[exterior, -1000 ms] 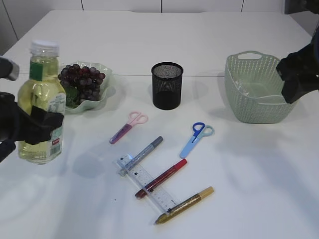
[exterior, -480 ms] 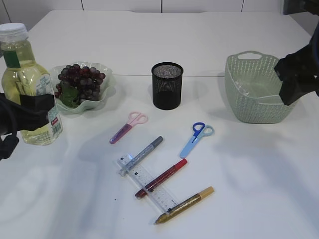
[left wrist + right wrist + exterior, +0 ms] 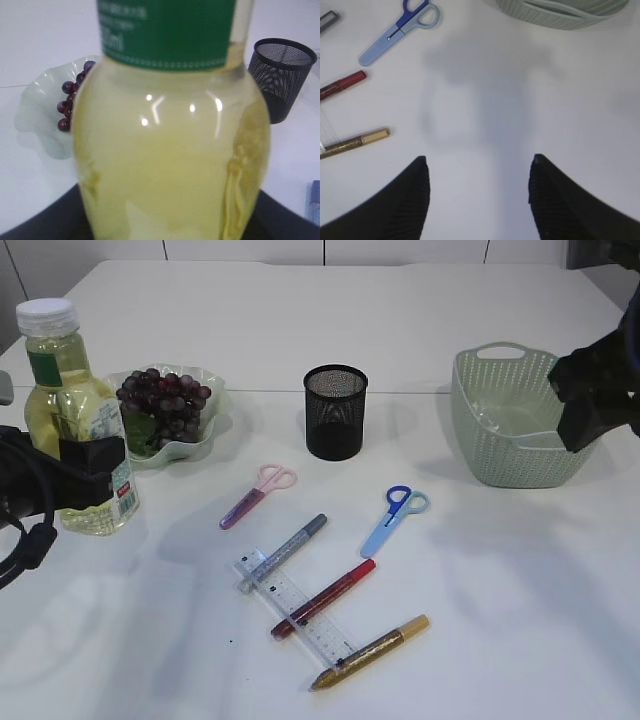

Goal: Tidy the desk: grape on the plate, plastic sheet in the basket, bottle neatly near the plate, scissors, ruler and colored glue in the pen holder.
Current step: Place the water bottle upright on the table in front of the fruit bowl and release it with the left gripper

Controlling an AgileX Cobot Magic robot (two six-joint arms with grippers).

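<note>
My left gripper [image 3: 88, 472] is shut on the bottle [image 3: 72, 410], an upright bottle of yellow liquid with a white cap, just left of the plate [image 3: 215, 400] that holds the grapes [image 3: 165, 400]. In the left wrist view the bottle [image 3: 170, 150] fills the frame. The black mesh pen holder [image 3: 335, 412] stands mid-table. In front of it lie pink scissors [image 3: 258, 495], blue scissors [image 3: 395, 520], a clear ruler [image 3: 300, 620] and silver [image 3: 285, 550], red [image 3: 322, 598] and gold [image 3: 370, 652] glue pens. A clear plastic sheet [image 3: 490, 418] seems to lie in the green basket [image 3: 505, 465]. My right gripper [image 3: 477, 175] hangs open and empty.
My right arm [image 3: 600, 385] hovers in front of the basket's right rim. In the right wrist view bare white table lies under the jaws, with the blue scissors [image 3: 400, 30] and the gold glue pen [image 3: 355, 142] to the left. The table [image 3: 520, 620] is white.
My left gripper has carried the bottle first up and to the left, then right and lower, closer to the plate. The right arm has hardly moved.
</note>
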